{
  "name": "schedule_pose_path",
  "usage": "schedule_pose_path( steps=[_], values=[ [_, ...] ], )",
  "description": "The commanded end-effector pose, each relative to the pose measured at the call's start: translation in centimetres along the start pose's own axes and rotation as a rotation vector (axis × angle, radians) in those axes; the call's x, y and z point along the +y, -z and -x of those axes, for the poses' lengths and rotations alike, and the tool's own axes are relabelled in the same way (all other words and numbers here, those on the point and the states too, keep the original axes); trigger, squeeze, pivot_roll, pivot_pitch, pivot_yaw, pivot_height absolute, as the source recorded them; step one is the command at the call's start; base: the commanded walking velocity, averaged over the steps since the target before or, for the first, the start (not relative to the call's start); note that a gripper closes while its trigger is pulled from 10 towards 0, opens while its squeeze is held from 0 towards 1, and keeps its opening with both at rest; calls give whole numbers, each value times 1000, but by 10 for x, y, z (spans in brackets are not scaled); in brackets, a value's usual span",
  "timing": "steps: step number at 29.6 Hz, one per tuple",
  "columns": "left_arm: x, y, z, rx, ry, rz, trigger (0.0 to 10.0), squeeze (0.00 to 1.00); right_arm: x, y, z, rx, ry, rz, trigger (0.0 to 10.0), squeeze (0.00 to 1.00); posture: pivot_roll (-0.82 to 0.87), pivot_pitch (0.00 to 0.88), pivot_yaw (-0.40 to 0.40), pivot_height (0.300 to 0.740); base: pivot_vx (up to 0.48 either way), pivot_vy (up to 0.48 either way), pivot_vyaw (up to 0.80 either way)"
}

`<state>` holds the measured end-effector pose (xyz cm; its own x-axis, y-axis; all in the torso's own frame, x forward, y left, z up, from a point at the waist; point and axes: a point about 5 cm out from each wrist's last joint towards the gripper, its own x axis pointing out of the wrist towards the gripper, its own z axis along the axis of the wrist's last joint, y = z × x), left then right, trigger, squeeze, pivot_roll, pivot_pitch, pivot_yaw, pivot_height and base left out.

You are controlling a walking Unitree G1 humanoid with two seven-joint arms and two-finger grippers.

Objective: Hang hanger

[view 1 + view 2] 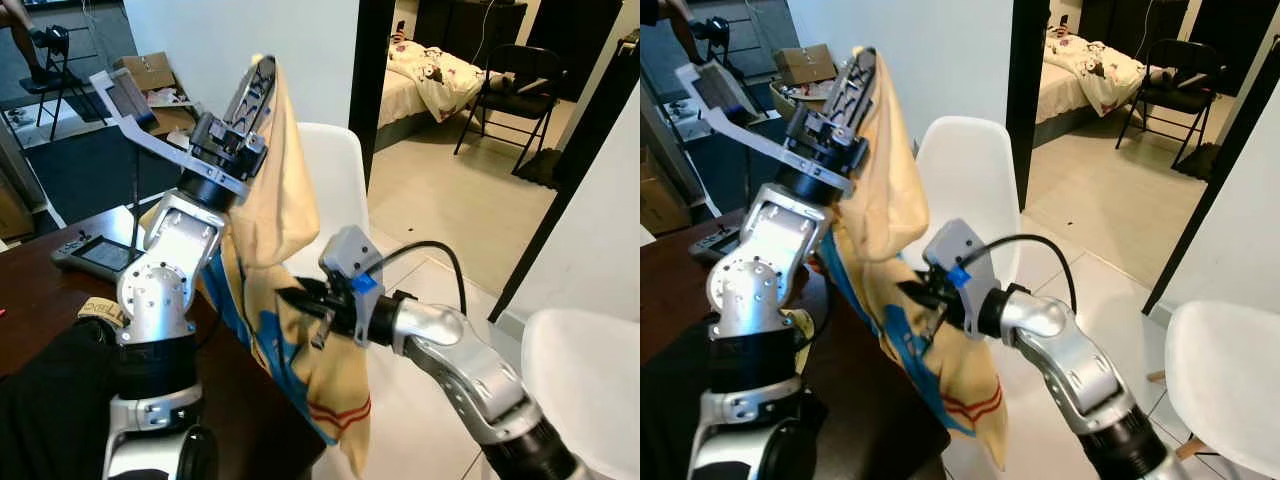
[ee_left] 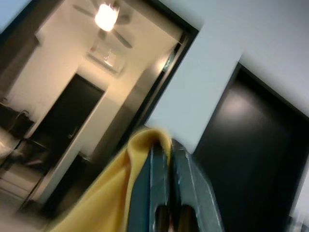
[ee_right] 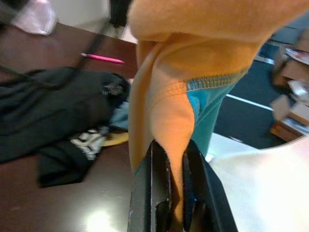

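A yellow garment (image 1: pixel 290 210) with blue and red trim hangs from my raised left gripper (image 1: pixel 262 72), which is shut on its top edge. In the left wrist view the yellow cloth (image 2: pixel 120 188) is pinched between the two fingers (image 2: pixel 157 179). Lower down, my right gripper (image 1: pixel 292 298) reaches in from the right and is shut on a fold of the same garment; the right wrist view has that fold (image 3: pixel 164 121) clamped between its fingers (image 3: pixel 149 193). The garment's hem (image 1: pixel 335 410) dangles beside the table edge. I can make out no hanger.
A dark wooden table (image 1: pixel 40 300) lies at lower left with black clothing (image 1: pixel 50 400), a handheld controller (image 1: pixel 100 255) and a pink pen (image 3: pixel 101 59). A white chair (image 1: pixel 335 170) stands behind the garment, another (image 1: pixel 590 380) at right. A doorway opens onto a bedroom with a black folding chair (image 1: pixel 510 80).
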<state>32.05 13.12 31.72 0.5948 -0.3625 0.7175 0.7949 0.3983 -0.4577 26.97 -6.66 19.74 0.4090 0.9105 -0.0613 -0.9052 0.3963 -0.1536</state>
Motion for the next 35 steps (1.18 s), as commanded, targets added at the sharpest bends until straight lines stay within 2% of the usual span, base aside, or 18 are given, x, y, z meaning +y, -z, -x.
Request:
schedule_pose_path(
  steps=[1, 2, 3, 4, 8, 10, 12, 13, 14, 15, 16, 18, 23, 28, 30, 31, 34, 35],
  values=[
    [18, 7, 9, 83, -87, -55, 0, 0, 10, -21, 1, -108, -85, 20, 0, 0, 54, 0, 36, 740, 0, 0, 0],
    [18, 7, 9, 83, -87, -55, 0, 0, 10, -21, 1, -108, -85, 20, 0, 0, 54, 0, 36, 740, 0, 0, 0],
    [28, 7, 15, 122, -150, -93, 0, 0, 9, -23, 5, -122, -86, 14, 0, 0, 50, 0, 39, 740, 0, 0, 0],
    [44, 3, 28, 167, -255, -145, 0, 0, 3, -24, 11, -133, -66, 12, 0, 0, 52, 0, 38, 740, 0, 0, 0],
    [48, 1, 32, 174, -283, -152, 0, 0, 1, -24, 13, -132, -53, 13, 0, 0, 52, 0, 38, 740, 0, 0, 0],
    [49, -2, 34, 164, -295, -149, 0, 0, -5, -22, 16, -110, -17, 25, 0, 0, 54, 0, 36, 740, 0, 0, 0],
    [34, -5, 32, 132, -240, -96, 0, 0, -24, -16, 22, -59, 97, 46, 0, 0, 65, 0, 28, 740, 0, 0, 0],
    [34, -5, 32, 132, -240, -96, 0, 0, -24, -16, 22, -59, 97, 46, 0, 0, 65, 0, 28, 740, 0, 0, 0],
    [27, -7, 29, 117, -206, -81, 0, 0, -30, -13, 23, -33, 134, 60, 0, 0, 67, 0, 26, 740, 0, 0, 0],
    [27, -7, 29, 117, -206, -81, 0, 0, -30, -13, 23, -33, 134, 60, 0, 0, 67, 0, 26, 740, 0, 0, 0],
    [19, -8, 26, 107, -168, -64, 0, 0, -35, -11, 24, -20, 161, 65, 0, 0, 72, 0, 24, 740, 0, 0, 0],
    [13, -7, 24, 111, -139, -58, 0, 0, -37, -11, 23, -20, 178, 64, 0, 0, 74, 0, 23, 740, 0, 0, 0],
    [6, -2, 21, 141, -90, -47, 0, 0, -38, -13, 21, -29, 186, 63, 0, 0, 76, 0, 22, 740, 0, 0, 0],
    [-4, 9, 11, 175, -33, -17, 0, 0, -26, -11, 13, -26, 107, 66, 0, 0, 73, 0, 25, 740, 0, 0, 0],
    [-2, 13, 12, 199, -43, -27, 0, 0, -23, -13, 12, -38, 94, 64, 0, 0, 69, 0, 28, 740, 0, 0, 0],
    [4, 16, 14, 216, -86, -41, 2902, 0, -22, -14, 11, -49, 84, 65, 0, 0, 67, 0, 29, 740, 0, 0, 0],
    [7, 18, 16, 226, -118, -51, 2902, 0, -21, -15, 10, -56, 80, 66, 0, 0, 67, 0, 29, 740, 0, 0, 0],
    [12, 17, 17, 222, -159, -57, 10000, 1000, -20, -16, 10, -63, 77, 66, 0, 0, 66, 0, 31, 740, 0, 0, 0]
  ],
)
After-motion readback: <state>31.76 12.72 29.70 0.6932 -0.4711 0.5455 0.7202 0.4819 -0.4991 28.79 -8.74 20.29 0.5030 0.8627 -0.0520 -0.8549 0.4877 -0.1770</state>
